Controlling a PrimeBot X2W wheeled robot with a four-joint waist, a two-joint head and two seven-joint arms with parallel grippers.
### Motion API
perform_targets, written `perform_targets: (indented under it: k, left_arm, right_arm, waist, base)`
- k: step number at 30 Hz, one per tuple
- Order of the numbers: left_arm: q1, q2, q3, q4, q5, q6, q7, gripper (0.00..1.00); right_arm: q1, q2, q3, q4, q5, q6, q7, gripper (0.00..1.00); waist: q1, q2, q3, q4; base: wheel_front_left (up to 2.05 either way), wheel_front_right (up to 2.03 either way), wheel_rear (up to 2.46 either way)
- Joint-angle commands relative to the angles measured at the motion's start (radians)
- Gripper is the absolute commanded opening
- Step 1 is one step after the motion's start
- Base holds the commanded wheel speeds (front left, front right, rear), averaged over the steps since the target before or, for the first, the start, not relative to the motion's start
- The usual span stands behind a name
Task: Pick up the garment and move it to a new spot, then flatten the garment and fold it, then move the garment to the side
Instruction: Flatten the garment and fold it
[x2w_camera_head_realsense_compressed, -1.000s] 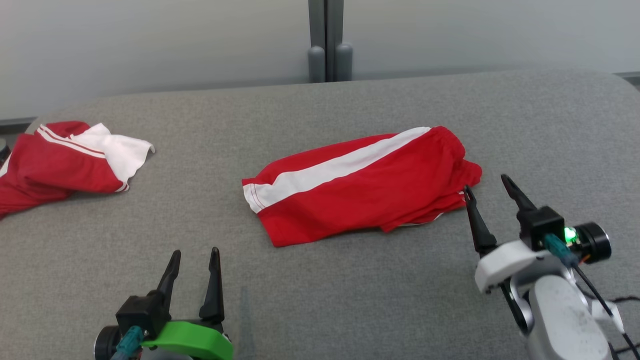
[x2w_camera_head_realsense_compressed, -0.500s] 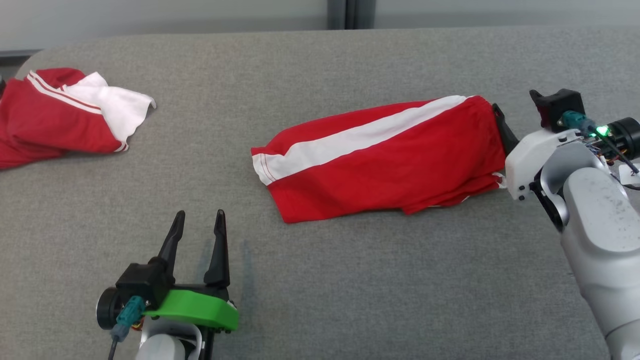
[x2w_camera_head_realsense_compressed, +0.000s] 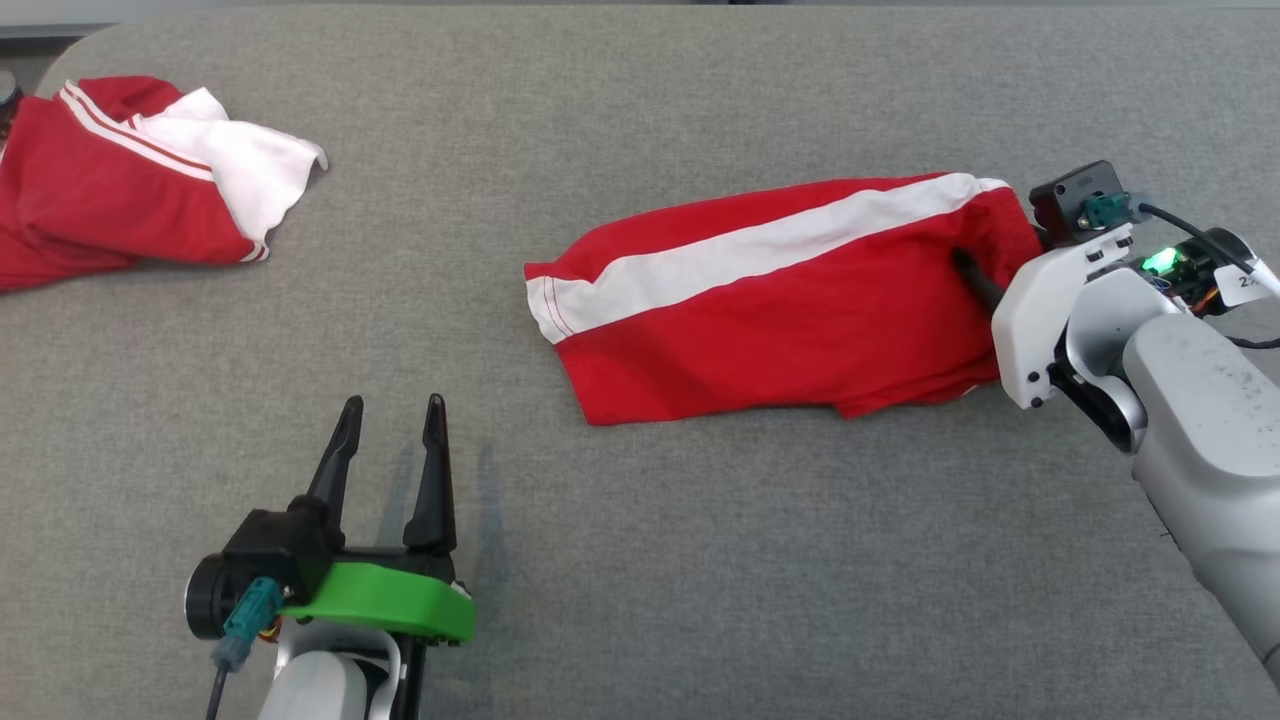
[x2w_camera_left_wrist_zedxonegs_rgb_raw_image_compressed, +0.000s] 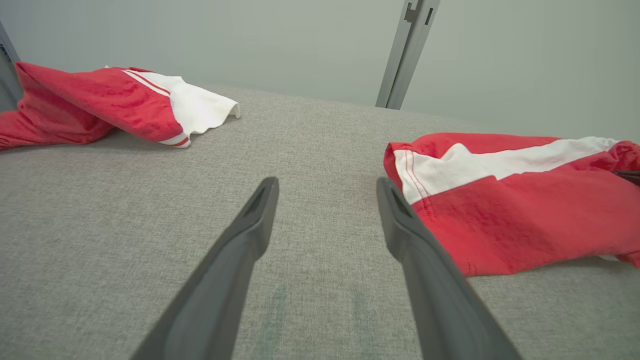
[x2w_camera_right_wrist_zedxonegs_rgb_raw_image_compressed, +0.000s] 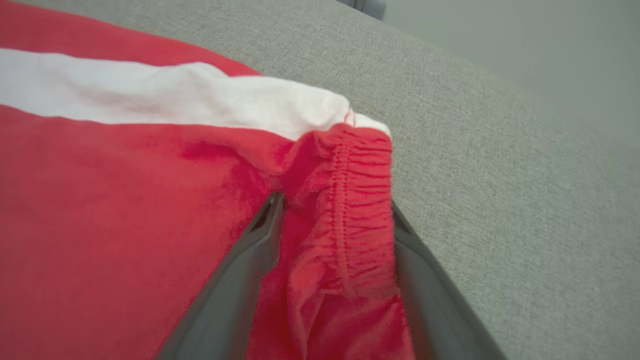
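The garment (x2w_camera_head_realsense_compressed: 780, 300), red shorts with a white side stripe, lies folded over on the grey padded table (x2w_camera_head_realsense_compressed: 640, 560). Its elastic waistband end points right. My right gripper (x2w_camera_head_realsense_compressed: 985, 235) straddles that bunched waistband. In the right wrist view the gripper (x2w_camera_right_wrist_zedxonegs_rgb_raw_image_compressed: 335, 202) has one finger pressed into the red cloth (x2w_camera_right_wrist_zedxonegs_rgb_raw_image_compressed: 125, 200) on the left. The other finger runs along the waistband's outer edge, and the jaws stand wide with fabric filling the gap. My left gripper (x2w_camera_head_realsense_compressed: 394, 402) hovers open and empty over bare table, left of the garment's (x2w_camera_left_wrist_zedxonegs_rgb_raw_image_compressed: 525, 205) hem, as the left wrist view (x2w_camera_left_wrist_zedxonegs_rgb_raw_image_compressed: 327, 182) also shows.
A second red-and-white garment (x2w_camera_head_realsense_compressed: 120, 190) lies crumpled at the table's far left corner (x2w_camera_left_wrist_zedxonegs_rgb_raw_image_compressed: 100, 100). A grey wall with a vertical post (x2w_camera_left_wrist_zedxonegs_rgb_raw_image_compressed: 405, 50) stands behind the table's far edge.
My right gripper has moved down from the near right onto the waistband end, and its fingers now straddle the cloth. The head camera has tilted down. The left gripper stays put.
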Motion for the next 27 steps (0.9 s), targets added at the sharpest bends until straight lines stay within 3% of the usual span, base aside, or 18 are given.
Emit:
perform_targets:
  k: [1, 10, 16, 22, 27]
  left_arm:
    - [-0.014, 0.001, 0.005, -0.003, 0.006, 0.002, 0.000, 1.00]
    - [0.012, 0.002, 0.025, 0.005, 0.017, 0.003, 0.000, 1.00]
    - [0.027, 0.002, 0.042, 0.002, 0.025, -0.001, 0.000, 1.00]
    - [0.021, 0.002, 0.049, 0.000, 0.038, -0.008, 0.000, 1.00]
    - [0.008, 0.002, 0.046, 0.006, 0.048, -0.013, 0.000, 1.00]
  right_arm:
    - [-0.001, -0.016, 0.023, -0.013, 0.019, -0.001, -0.003, 0.02]
    - [0.055, -0.044, 0.083, -0.119, 0.099, -0.001, -0.072, 0.00]
    - [0.183, -0.070, 0.100, -0.256, 0.109, -0.001, -0.072, 0.00]
    - [0.303, -0.078, 0.062, -0.328, 0.059, -0.001, -0.061, 0.00]
    - [0.361, -0.054, 0.002, -0.306, 0.023, -0.001, -0.068, 0.00]
  waist:
    - [0.0000, 0.0000, -0.002, -0.006]
    - [0.0000, 0.0000, -0.039, -0.052]
    - [0.0000, 0.0000, -0.068, -0.106]
    - [0.0000, 0.0000, -0.060, -0.141]
    - [0.0000, 0.0000, -0.047, -0.146]
  base:
    - [0.00, 0.00, 0.00]
    - [0.00, 0.00, 0.00]
    - [0.00, 0.00, 0.00]
    - [0.00, 0.00, 0.00]
    - [0.00, 0.00, 0.00]
